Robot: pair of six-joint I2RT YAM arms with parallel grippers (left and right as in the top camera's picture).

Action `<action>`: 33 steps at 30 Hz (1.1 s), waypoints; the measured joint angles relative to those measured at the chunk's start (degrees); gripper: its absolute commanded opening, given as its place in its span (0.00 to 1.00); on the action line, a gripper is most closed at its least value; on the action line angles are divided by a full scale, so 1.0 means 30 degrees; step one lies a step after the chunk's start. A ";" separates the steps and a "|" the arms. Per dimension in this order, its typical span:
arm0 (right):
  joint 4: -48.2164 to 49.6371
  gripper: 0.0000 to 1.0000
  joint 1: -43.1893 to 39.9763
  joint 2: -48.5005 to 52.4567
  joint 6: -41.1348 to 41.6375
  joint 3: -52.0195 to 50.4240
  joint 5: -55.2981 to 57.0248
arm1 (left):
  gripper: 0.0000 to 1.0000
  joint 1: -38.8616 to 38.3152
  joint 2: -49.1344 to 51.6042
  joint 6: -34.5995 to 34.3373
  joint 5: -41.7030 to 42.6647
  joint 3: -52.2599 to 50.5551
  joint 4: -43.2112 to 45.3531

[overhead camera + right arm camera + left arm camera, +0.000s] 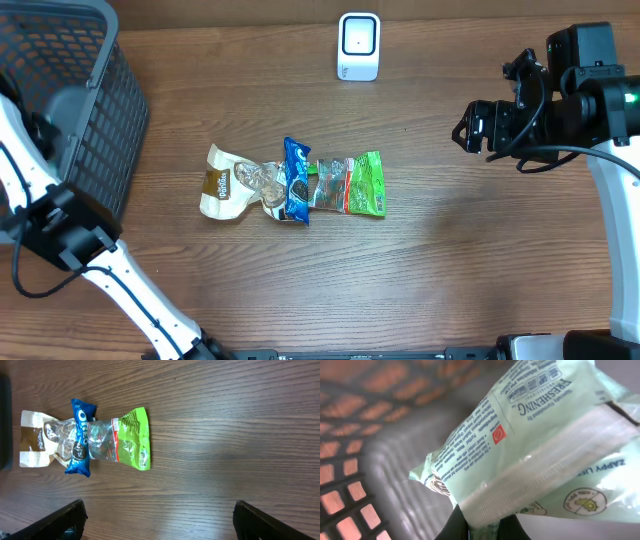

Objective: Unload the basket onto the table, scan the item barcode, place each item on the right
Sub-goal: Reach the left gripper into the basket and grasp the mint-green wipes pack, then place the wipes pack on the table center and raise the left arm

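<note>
A pale green wipes packet (535, 435) fills the left wrist view, inside the dark mesh basket (350, 505). My left gripper (487, 529) is shut on the packet's lower sealed edge. A strip of barcode (439, 485) shows at the packet's left corner. In the overhead view the left arm (60, 235) reaches toward the basket (70, 100), and its gripper and the packet are hidden there. The white scanner (358, 45) stands at the table's far edge. My right gripper (470, 128) hovers open above bare wood at the right, and its fingers (65, 520) stand wide apart with nothing between them.
A beige pouch (225, 182), a blue cookie packet (296, 180) and a green-ended clear packet (355, 184) lie overlapping in a row at the table's middle. The same row shows in the right wrist view, with the green packet (131, 437) nearest.
</note>
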 measured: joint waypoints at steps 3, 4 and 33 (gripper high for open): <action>0.0007 0.94 0.0000 0.0000 0.0000 0.0000 0.0000 | 0.04 -0.0495 -0.1166 0.0000 0.0576 0.1508 -0.0342; 0.0007 0.94 0.0000 0.0000 0.0000 0.0000 0.0000 | 0.04 -0.0721 -0.1880 0.0000 0.0750 0.1982 -0.0423; 0.0226 0.94 0.0000 0.0000 0.0007 0.0000 0.0000 | 0.04 -2.2331 -0.8437 0.5683 -0.5391 -0.0219 -0.3373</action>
